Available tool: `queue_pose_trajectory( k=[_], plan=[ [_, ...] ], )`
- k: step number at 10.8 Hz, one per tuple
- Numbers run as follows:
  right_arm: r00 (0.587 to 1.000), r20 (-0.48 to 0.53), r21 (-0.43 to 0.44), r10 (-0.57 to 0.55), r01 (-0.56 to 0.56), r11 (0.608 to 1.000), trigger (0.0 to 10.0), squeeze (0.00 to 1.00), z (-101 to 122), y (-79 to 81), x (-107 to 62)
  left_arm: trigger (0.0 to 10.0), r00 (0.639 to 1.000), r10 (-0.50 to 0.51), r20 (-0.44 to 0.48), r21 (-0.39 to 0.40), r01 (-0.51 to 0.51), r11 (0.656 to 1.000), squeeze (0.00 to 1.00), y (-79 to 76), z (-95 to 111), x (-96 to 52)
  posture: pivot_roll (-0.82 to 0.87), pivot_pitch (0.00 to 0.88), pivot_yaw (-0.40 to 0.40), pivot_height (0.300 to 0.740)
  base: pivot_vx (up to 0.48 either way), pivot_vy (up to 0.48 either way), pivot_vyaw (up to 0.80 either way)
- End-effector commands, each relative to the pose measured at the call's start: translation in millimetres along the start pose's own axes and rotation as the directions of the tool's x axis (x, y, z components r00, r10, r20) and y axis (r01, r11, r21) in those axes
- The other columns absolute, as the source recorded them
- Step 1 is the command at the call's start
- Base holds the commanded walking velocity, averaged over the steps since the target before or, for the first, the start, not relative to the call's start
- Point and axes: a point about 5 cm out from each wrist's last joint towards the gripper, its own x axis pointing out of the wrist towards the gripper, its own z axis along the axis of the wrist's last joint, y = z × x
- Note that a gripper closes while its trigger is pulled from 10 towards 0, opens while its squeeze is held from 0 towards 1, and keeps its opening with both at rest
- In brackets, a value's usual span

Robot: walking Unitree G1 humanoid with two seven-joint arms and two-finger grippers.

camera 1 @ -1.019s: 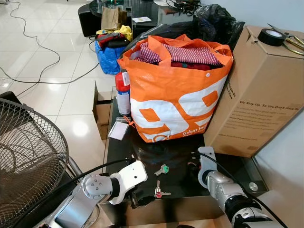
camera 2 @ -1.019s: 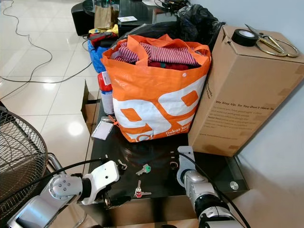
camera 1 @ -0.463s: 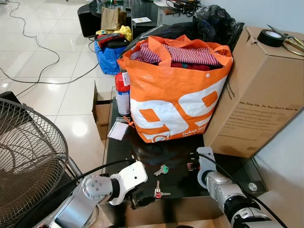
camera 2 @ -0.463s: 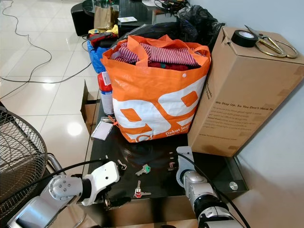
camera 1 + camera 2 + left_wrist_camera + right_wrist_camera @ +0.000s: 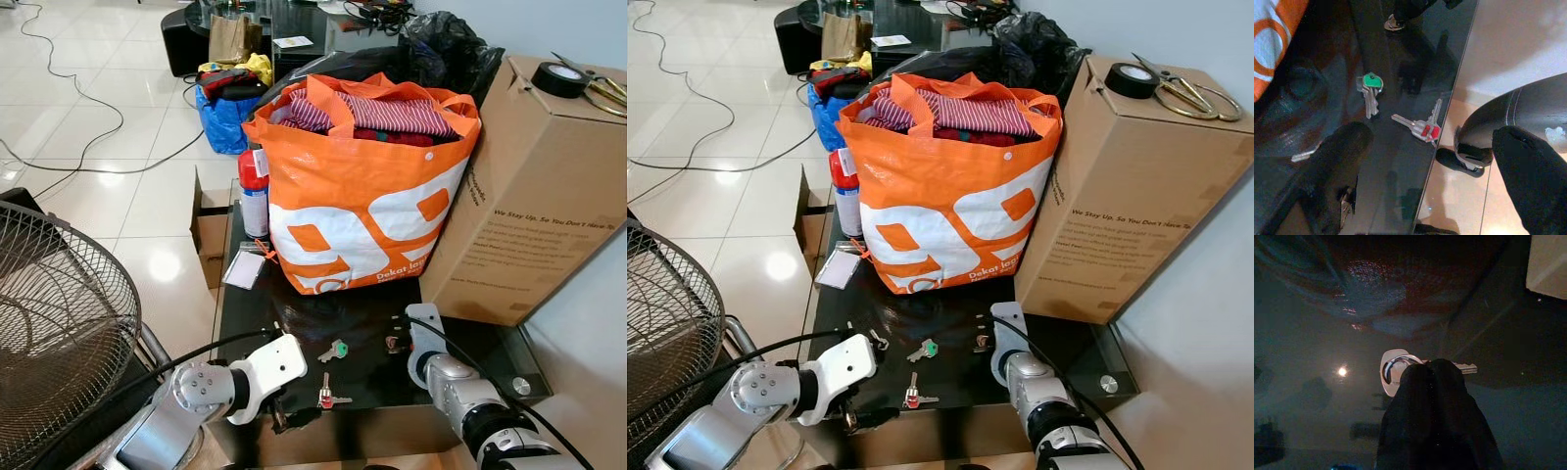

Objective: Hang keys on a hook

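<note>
**Keys on the dark table before the orange bag**

The right gripper point(image 5: 1432, 382) hovers just above the table point(image 5: 372, 377) in front of the orange bag point(image 5: 362, 196), its fingers clenched on a silver key point(image 5: 1393, 367) that lies flat, blade running crosswise behind the fingertips. The left gripper point(image 5: 1430, 161) hovers at the table's front edge, fingers spread and released. Between them lie a green key point(image 5: 335, 350), long axis slanting toward the bag, and a red key point(image 5: 326, 396) nearer the edge.
</note>
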Motion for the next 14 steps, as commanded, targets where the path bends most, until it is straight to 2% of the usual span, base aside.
queue_pose_trajectory(
  k=[1,3,4,5,6,8,9,11,12,13,14],
  plan=[
    [1.0,-0.001,0.012,-0.01,0.01,1.0,0.0,0.0,2,-5.6,-0.8,10.0,1.0,-0.004,0.007,0.017,0.004,1.0,0.0,-1.9,5,0.7,-0.17,0.0,-0.061,0.74,0.0,0.0,0.0],
    [0.994,0.1,-0.034,0.052,-0.049,0.998,0.0,0.0,27,-25.7,-13.1,10.0,1.0,0.012,0.015,0.022,-0.012,1.0,0.0,-0.4,6,2.3,-0.19,0.0,-0.06,0.74,0.0,0.0,0.0],
    [0.982,0.158,-0.085,0.104,-0.091,0.992,0.0,0.0,37,-33.7,-29.6,10.0,0.999,0.024,0.025,0.026,-0.024,0.999,0.0,2.2,9,4.7,-0.19,0.0,-0.055,0.74,0.0,0.0,0.0],
    [0.967,0.208,-0.131,0.147,-0.121,0.984,0.0,0.0,43,-34.6,-47.6,10.0,0.999,0.031,0.033,0.034,-0.032,0.999,0.0,4.5,11,6.1,-0.2,0.0,-0.05,0.74,0.0,0.0,0.0],
    [0.96,0.23,-0.147,0.159,-0.127,0.981,0.0,0.0,46,-34.0,-54.2,10.0,0.999,0.037,0.038,0.041,-0.039,0.998,0.0,6.0,12,6.6,-0.2,0.0,-0.045,0.74,0.0,0.0,0.0],
    [0.901,0.39,-0.174,0.188,-0.128,0.976,0.0,0.0,66,-28.4,-82.6,10.0,0.989,0.124,0.082,0.068,-0.129,0.989,0.0,16.7,20,7.2,-0.19,0.0,-0.025,0.74,0.0,0.0,0.0],
    [0.867,0.455,-0.166,0.202,-0.14,0.976,0.0,0.0,73,-25.5,-100.8,10.0,0.963,0.23,0.139,0.065,-0.24,0.969,0.0,26.9,29,7.5,-0.19,0.0,-0.02,0.74,0.0,0.0,0.0],
    [0.805,0.562,-0.11,0.193,-0.158,0.981,0.0,0.0,82,-22.8,-124.6,10.0,0.874,0.413,0.256,-0.027,-0.421,0.907,0.0,46.0,49,3.4,-0.16,0.0,-0.015,0.74,0.0,0.0,0.0],
    [0.767,0.622,-0.044,0.158,-0.167,0.985,0.0,0.0,84,-21.3,-135.6,10.0,0.815,0.497,0.297,-0.105,-0.49,0.866,0.0,54.0,57,-2.6,-0.15,0.0,-0.009,0.74,0.0,0.0,0.0],
    [0.731,0.671,0.032,0.123,-0.194,0.98,0.0,0.0,89,-19.4,-141.7,10.0,0.783,0.541,0.305,-0.128,-0.529,0.839,0.0,58.6,58,-7.7,-0.13,0.0,-0.007,0.74,0.0,0.0,0.0],
    [0.692,0.716,0.106,0.096,-0.244,0.964,0.0,0.0,94,-18.3,-146.9,10.0,0.765,0.56,0.318,-0.162,-0.538,0.827,0.0,61.2,57,-13.5,-0.12,0.0,-0.006,0.74,0.0,0.0,0.0]
  ],
)
